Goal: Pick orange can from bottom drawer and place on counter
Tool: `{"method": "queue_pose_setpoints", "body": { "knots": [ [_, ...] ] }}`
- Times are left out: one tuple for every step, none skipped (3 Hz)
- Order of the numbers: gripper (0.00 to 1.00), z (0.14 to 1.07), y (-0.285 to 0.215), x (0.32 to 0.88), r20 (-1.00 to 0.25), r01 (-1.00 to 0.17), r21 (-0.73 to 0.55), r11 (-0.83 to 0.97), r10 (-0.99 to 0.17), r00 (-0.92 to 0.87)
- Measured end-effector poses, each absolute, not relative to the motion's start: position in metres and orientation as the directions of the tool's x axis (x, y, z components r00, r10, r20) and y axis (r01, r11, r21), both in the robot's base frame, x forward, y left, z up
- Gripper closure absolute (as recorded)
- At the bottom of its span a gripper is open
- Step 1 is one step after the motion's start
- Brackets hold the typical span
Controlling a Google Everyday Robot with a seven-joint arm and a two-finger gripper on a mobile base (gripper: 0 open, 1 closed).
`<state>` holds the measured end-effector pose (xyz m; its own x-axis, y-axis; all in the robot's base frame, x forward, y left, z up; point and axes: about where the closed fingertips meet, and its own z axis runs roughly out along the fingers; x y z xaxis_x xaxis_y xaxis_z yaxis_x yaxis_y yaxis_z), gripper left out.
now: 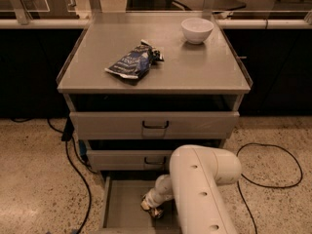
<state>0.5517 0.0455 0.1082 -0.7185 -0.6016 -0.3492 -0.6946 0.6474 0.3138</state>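
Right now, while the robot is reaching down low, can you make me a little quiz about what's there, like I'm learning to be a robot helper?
1. True or false: the blue snack bag lies on the counter.
2. Where is the claw?
A) on the middle drawer's handle
B) down in the open bottom drawer
C) on the floor by the cables
3. Fill in the word: a white ___ stands near the counter's far right corner.

Key:
1. True.
2. B. The claw is down there, right at the orange can.
3. bowl
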Motion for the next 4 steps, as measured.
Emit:
{"method": "queue_pose_setpoints", "body": {
  "knots": [
    [1.00,0.111,0.046,0.552,-0.349,-0.695,0.314,0.647,-0.602,-0.718],
    [1.00,0.134,0.037,0.545,-0.405,-0.727,0.282,0.627,-0.609,-0.682],
    [1.00,0.178,0.027,0.534,-0.516,-0.784,0.212,0.584,-0.614,-0.597],
    [1.00,0.203,0.025,0.528,-0.580,-0.812,0.165,0.559,-0.611,-0.538]
  ]
}}
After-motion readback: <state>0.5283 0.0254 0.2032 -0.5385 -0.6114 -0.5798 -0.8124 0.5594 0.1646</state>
